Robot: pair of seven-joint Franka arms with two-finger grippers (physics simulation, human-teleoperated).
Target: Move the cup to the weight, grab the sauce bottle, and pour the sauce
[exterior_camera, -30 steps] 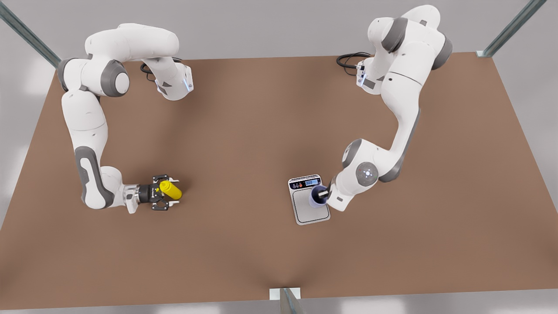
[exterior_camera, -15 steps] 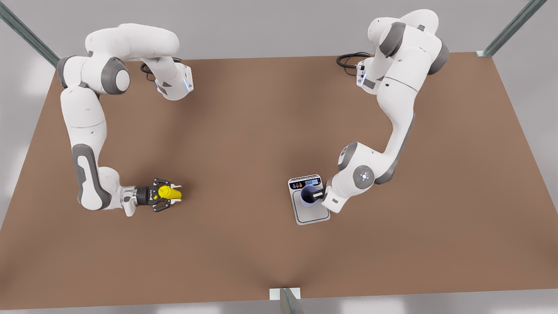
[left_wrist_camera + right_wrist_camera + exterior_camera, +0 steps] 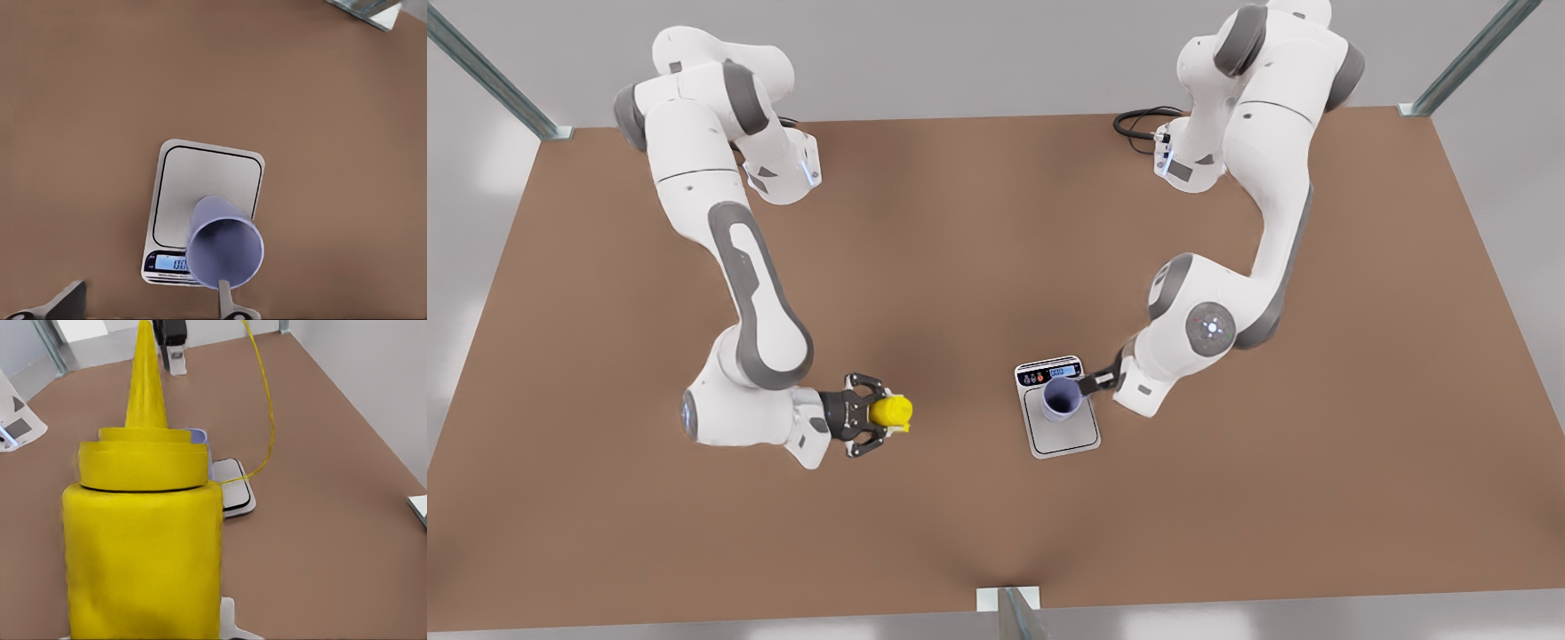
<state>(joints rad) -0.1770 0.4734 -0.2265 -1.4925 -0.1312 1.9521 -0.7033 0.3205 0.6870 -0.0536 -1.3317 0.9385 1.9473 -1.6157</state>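
Since a second ago the arm on the front view's left has swung inward, carrying the small bright yellow cylindrical squeeze bottle (image 3: 892, 411) off the brown worktop (image 3: 960, 267) toward the middle. That is the right gripper (image 3: 871, 416), its jaws clenched on the bottle's body. On the front view's right, the small lavender-purple handleless tumbler (image 3: 1062, 397) now stands upright on the flat silver-grey rectangular kitchen scale (image 3: 1060, 433), near its display end. The left gripper (image 3: 1092, 382) has backed off just beside the cup, jaws released. A thin yellow thread arcs past the nozzle in the right wrist view; it is not sauce coming out, I judge. The display (image 3: 172, 263) shows digits, seemingly zeros; no brand is legible.
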